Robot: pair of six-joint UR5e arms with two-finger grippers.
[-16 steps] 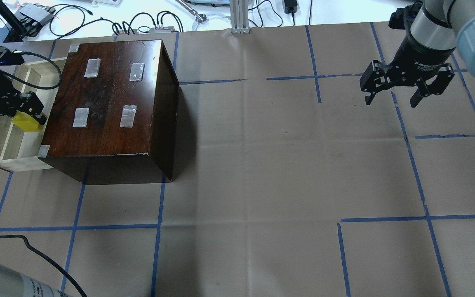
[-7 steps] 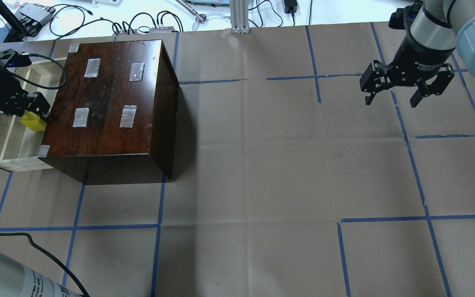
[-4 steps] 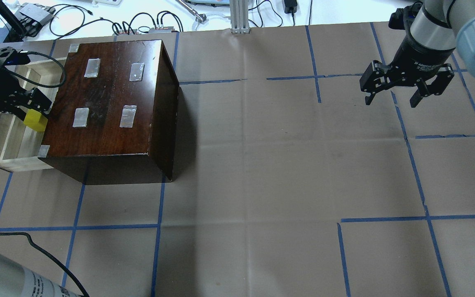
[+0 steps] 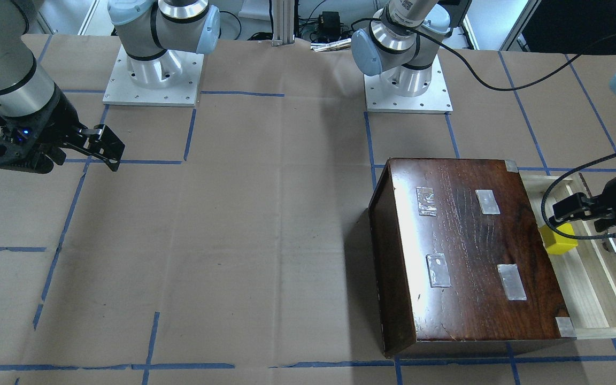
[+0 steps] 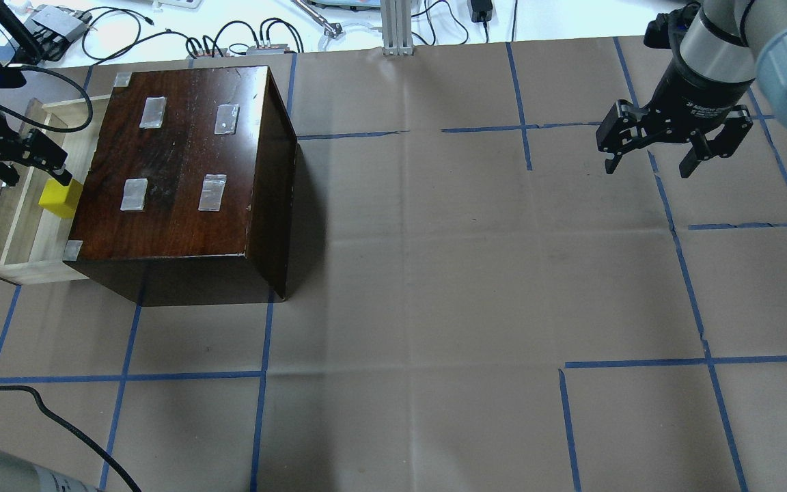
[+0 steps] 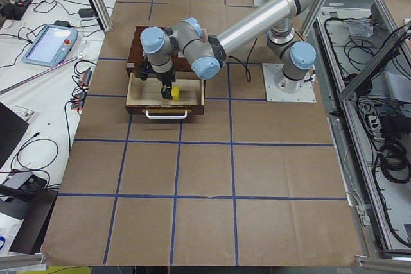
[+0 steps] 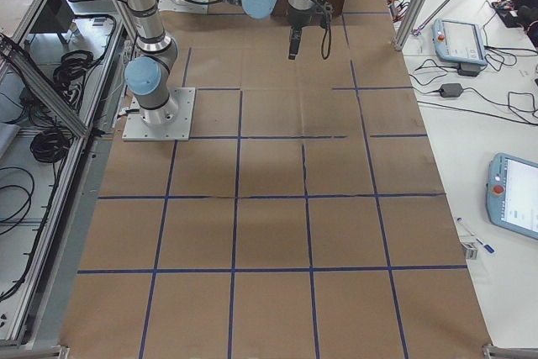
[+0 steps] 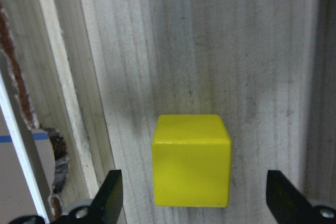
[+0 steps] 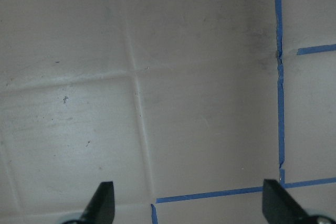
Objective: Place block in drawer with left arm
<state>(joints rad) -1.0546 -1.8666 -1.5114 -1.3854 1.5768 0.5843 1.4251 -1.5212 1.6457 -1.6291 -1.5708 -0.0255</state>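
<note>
The yellow block (image 5: pixel 60 197) lies flat on the floor of the pulled-out pale wooden drawer (image 5: pixel 19 229), close to the dark box (image 5: pixel 182 157). It also shows in the front view (image 4: pixel 558 239) and the left wrist view (image 8: pixel 191 159). My left gripper (image 5: pixel 33 175) is open and empty, just above the block and apart from it; in the left wrist view (image 8: pixel 195 203) its fingertips (image 8: pixel 111 195) stand wide on either side. My right gripper (image 5: pixel 650 166) is open and empty, high over the far right of the table.
The dark box has silver tape patches (image 5: pixel 135 194) on top and stands between the drawer and the open paper-covered table (image 5: pixel 434 273) with its blue tape grid. Cables and devices (image 5: pixel 229 37) lie along the far edge. The left arm's black cable (image 5: pixel 59 417) trails near the front left.
My left gripper has opened, let go of the block and pulled up and away to the left. The block now rests in the drawer. The right arm has not moved.
</note>
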